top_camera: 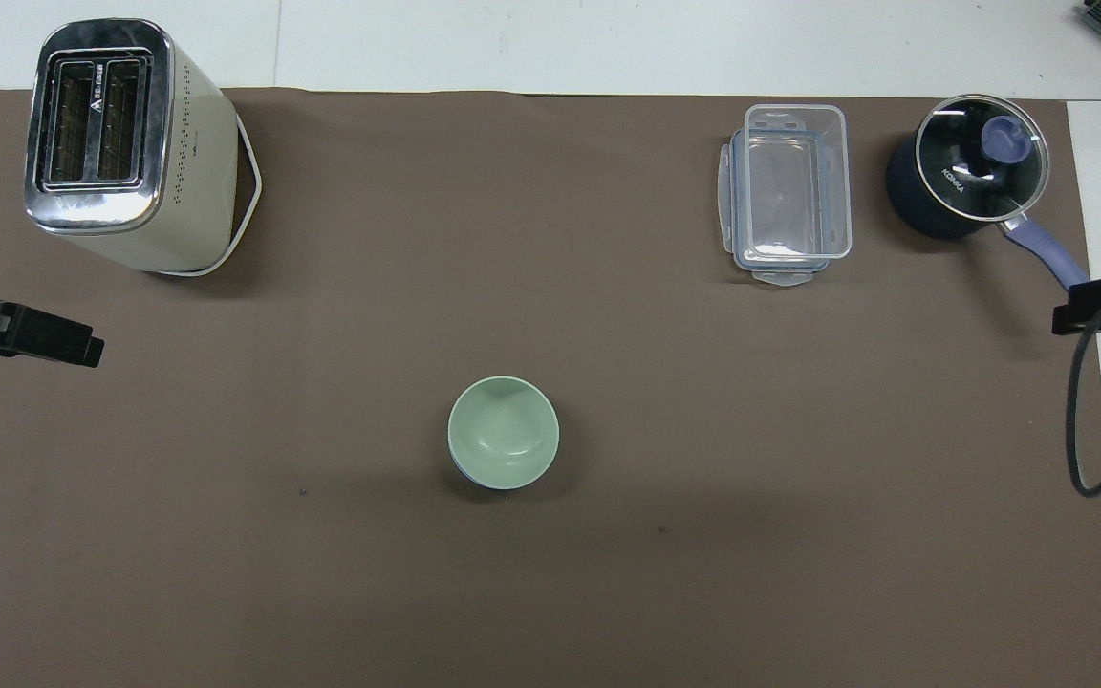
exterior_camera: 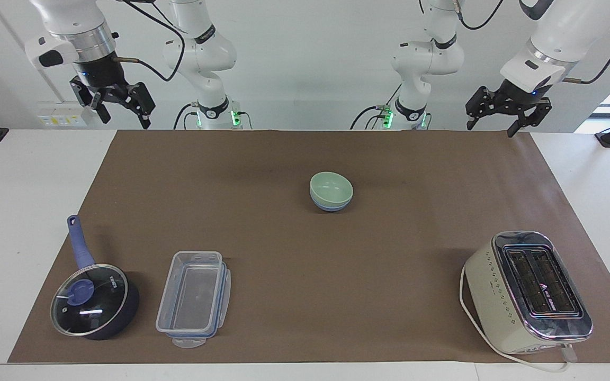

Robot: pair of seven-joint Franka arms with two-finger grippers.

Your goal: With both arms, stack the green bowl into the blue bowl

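Both grippers hang raised about midway between the mat's front and back edges, fingers spread and holding nothing: the right gripper (exterior_camera: 119, 109) toward its own end, the left gripper (exterior_camera: 502, 117) toward the other. Well apart from each, mid-mat, the green bowl (exterior_camera: 331, 188) sits nested in the blue bowl (exterior_camera: 330, 206).

The green bowl (exterior_camera: 331, 187) hides all but a rim of the blue bowl (exterior_camera: 329, 207) under it, and the overhead view's edges crop both hands.
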